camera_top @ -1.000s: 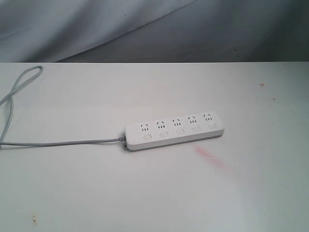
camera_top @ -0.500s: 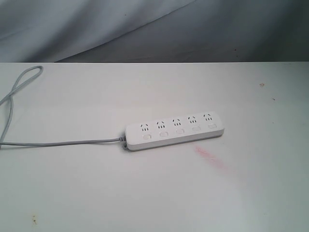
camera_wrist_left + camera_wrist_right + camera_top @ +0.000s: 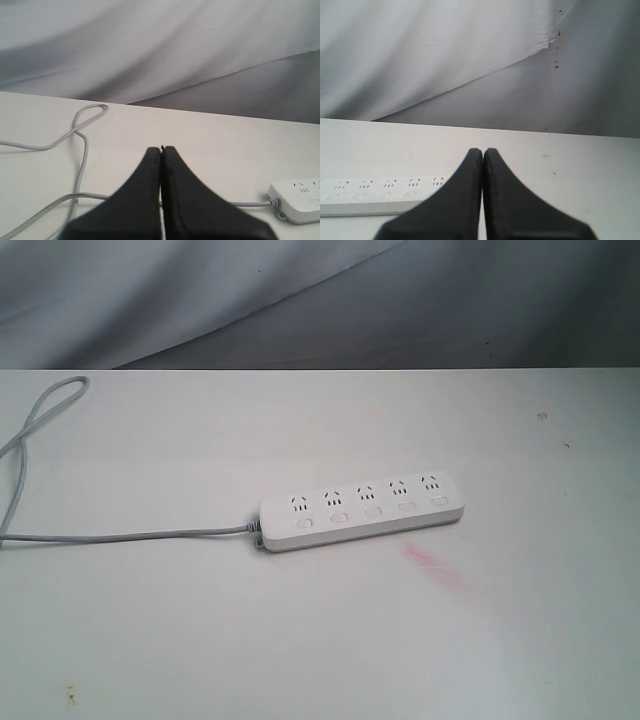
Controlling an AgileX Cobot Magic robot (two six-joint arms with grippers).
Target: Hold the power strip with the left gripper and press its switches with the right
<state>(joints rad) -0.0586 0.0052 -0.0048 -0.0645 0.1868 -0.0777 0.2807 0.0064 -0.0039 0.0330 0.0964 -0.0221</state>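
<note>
- Power strip [image 3: 362, 508] lies flat on the white desk [image 3: 300, 640], its long axis running nearly side to side in the exterior view, the far-from-cord end raised slightly toward the back.
- Grey cord [image 3: 130, 535] leaves the strip's left end and trails off along the desk to a loop [image 3: 87, 117] well away from the strip.
- Switches [image 3: 371, 511] sit in a row along the strip's near edge, one under each socket, all uncovered.
- Left tool [image 3: 161, 150] has its two fingers pressed together with nothing between them; it is apart from the strip, whose cord end [image 3: 296, 200] shows to one side of it, with the cord passing behind the fingers.
- Right tool [image 3: 483, 151] is likewise pinched together and empty; the strip [image 3: 380, 195] lies across its view, partly hidden behind the fingers.
- Neither arm appears in the exterior view, so both are clear of the strip.
- Judgement: the cord end suits the left tool for holding, while the switch row faces the right tool; which is nearer I cannot tell.
</note>
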